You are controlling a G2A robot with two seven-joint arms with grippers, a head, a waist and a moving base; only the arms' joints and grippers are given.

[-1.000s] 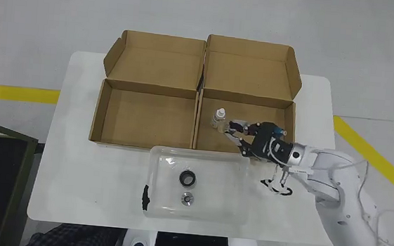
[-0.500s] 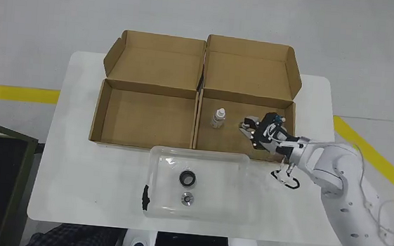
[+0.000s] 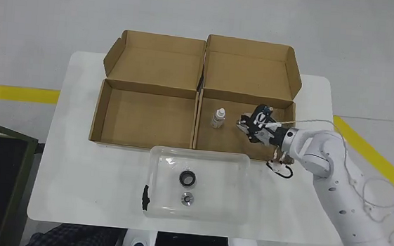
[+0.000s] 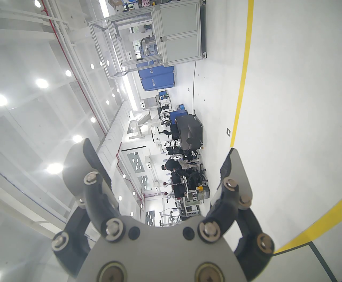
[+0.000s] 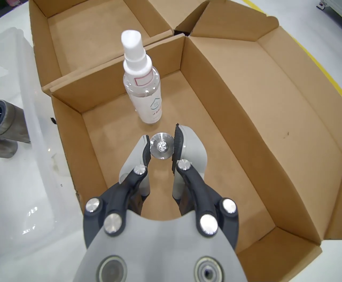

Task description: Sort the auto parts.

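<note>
A white table (image 3: 72,182) carried everything. At its far side stood two brown cardboard boxes side by side, lids folded back: the left cardboard box (image 3: 106,111) and the right cardboard box (image 3: 232,137). On the near side of them, touching their front walls, sat a clear plastic bin (image 3: 222,196) with rounded corners.

The right claw (image 5: 162,138) hung over the right box, towards its middle and well above the floor. Its jaws stood narrow, pinched on a small round silver metal disc (image 5: 161,149). The disc was held by its edge between the two black pads, flat face to the wrist camera, with a bright faceted boss or bolt head at its centre and a smooth machined rim. It sat just right of a clear plastic spray bottle with a white cap (image 5: 143,88), close to it but apart. Whether the disc touched the box floor could not be told.

The left claw (image 4: 159,148) was up and away from the table, jaws wide, gripping nothing.

The bottle stood upright near the right box's left wall.

In the bin lay a black ring-shaped part (image 3: 188,178) and, just nearer, a small grey metal round part (image 3: 187,199). A thin black piece (image 3: 145,197) sat at the bin's left edge.
</note>
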